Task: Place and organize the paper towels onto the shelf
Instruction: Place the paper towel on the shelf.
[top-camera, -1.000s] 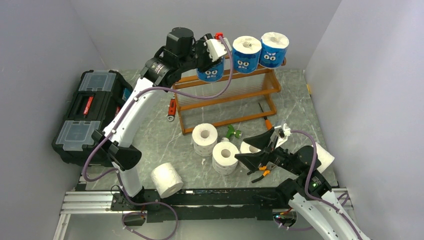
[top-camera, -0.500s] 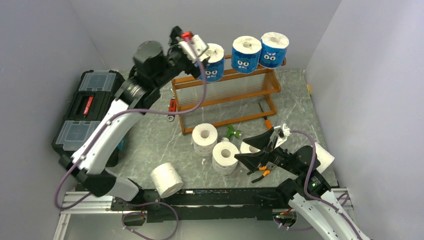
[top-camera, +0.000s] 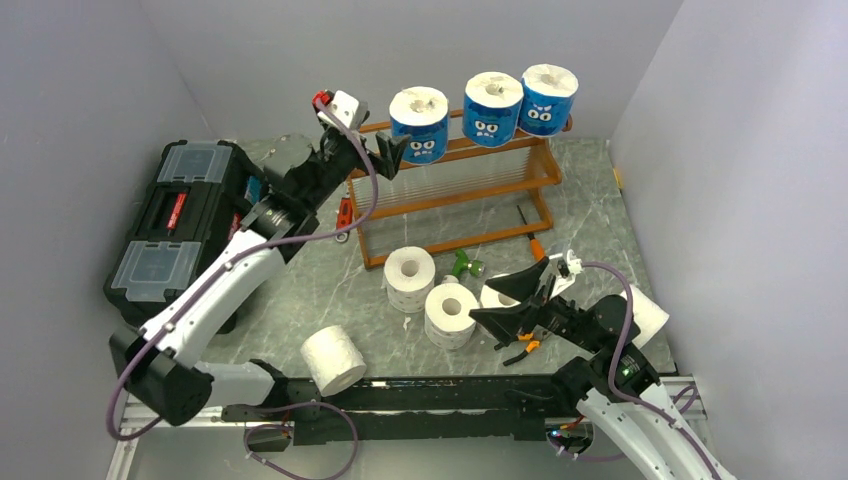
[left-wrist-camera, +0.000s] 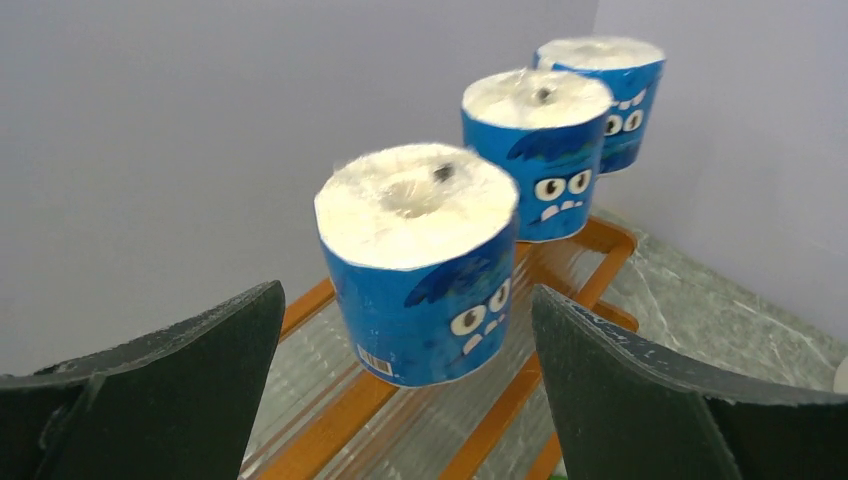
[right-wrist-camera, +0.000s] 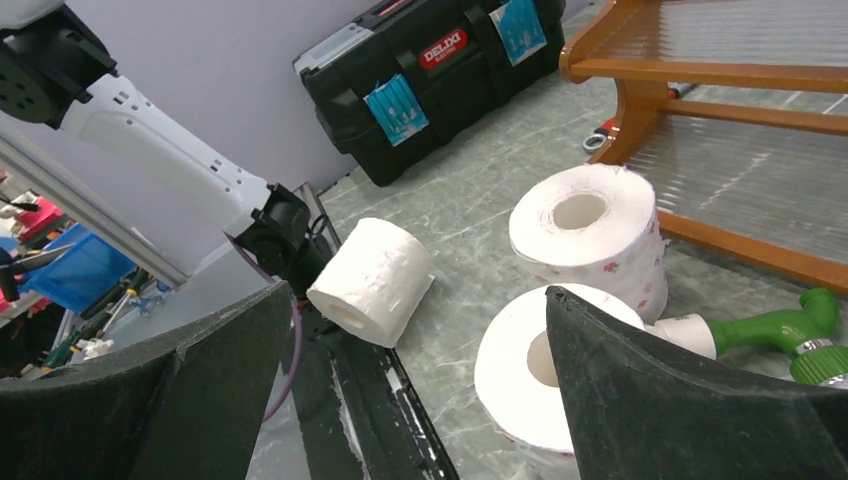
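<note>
Three blue-wrapped paper towels (top-camera: 419, 124) (top-camera: 493, 108) (top-camera: 549, 99) stand upright in a row on the top tier of the orange-brown shelf (top-camera: 455, 195). My left gripper (top-camera: 385, 155) hangs open just left of the leftmost blue roll (left-wrist-camera: 420, 260), apart from it. On the table lie plain white rolls: three upright (top-camera: 410, 277) (top-camera: 451, 314), one on its side (top-camera: 333, 359) by the arm bases, one (top-camera: 648, 315) behind my right arm. My right gripper (top-camera: 490, 303) stands open and empty beside the upright rolls (right-wrist-camera: 585, 235) (right-wrist-camera: 540, 365).
A black toolbox (top-camera: 175, 230) with clear lids sits at the left. A small green-and-white tool (top-camera: 463, 265) lies in front of the shelf, beside the white rolls. Grey walls close in on the left, back and right.
My left gripper opened, let go of the leftmost blue roll on the top tier and drew back to the left. The right arm has not moved.
</note>
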